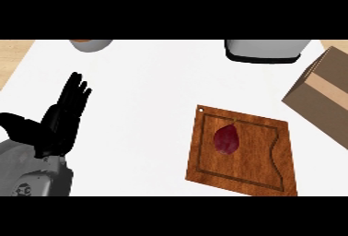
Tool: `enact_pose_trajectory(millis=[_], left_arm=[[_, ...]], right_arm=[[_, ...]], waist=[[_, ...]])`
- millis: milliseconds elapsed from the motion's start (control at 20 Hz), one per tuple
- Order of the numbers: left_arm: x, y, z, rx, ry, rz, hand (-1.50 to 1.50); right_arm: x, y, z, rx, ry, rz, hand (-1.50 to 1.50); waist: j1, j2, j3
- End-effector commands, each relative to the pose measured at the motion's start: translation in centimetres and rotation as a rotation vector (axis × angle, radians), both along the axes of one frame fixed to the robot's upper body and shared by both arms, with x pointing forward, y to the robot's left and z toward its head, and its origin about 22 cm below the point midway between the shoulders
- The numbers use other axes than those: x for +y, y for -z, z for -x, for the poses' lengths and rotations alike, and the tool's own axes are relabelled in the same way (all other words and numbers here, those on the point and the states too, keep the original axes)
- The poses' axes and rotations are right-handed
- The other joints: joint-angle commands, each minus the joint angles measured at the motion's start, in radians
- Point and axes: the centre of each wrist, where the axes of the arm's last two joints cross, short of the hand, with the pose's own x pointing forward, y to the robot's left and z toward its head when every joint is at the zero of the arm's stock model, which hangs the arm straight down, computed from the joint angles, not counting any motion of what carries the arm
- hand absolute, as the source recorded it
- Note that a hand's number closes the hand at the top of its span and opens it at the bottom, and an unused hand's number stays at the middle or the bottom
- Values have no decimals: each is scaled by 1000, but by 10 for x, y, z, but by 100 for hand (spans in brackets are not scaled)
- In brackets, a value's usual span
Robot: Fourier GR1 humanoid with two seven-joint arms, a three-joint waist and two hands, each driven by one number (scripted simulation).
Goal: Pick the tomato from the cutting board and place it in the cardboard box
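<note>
Tomato (226, 138) lies on cutting board (242, 154), untouched; cardboard box (325, 94) at right edge; left hand (62, 117) rests at left, fingers straight, apart; right hand unseen; pick not begun; next needs reach to tomato.

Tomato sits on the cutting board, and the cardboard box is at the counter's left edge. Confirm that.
Not quite. The tomato does sit on the cutting board, but the head view shows the cardboard box at the counter's right edge, not the left.
</note>
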Motion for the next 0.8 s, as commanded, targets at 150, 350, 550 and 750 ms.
enact_pose_trajectory(millis=[150, 350, 550, 750], left_arm=[[2, -9, 1, 8, -8, -3, 0], [-5, 1, -2, -9, -12, -2, 0], [23, 16, 4, 18, -38, -2, 0], [15, 9, 12, 31, -35, 13, 0]], right_arm=[[-17, 24, -40, 25, -47, -143, -150], [-16, 21, -46, -218, -126, -332, -150], [-10, 20, -52, -326, -192, -590, -150], [-43, 1, -50, -253, -134, -805, -150]], waist=[[-15, -6, 1], [-23, -4, 2], [-36, -9, -1], [-20, -8, 0]])
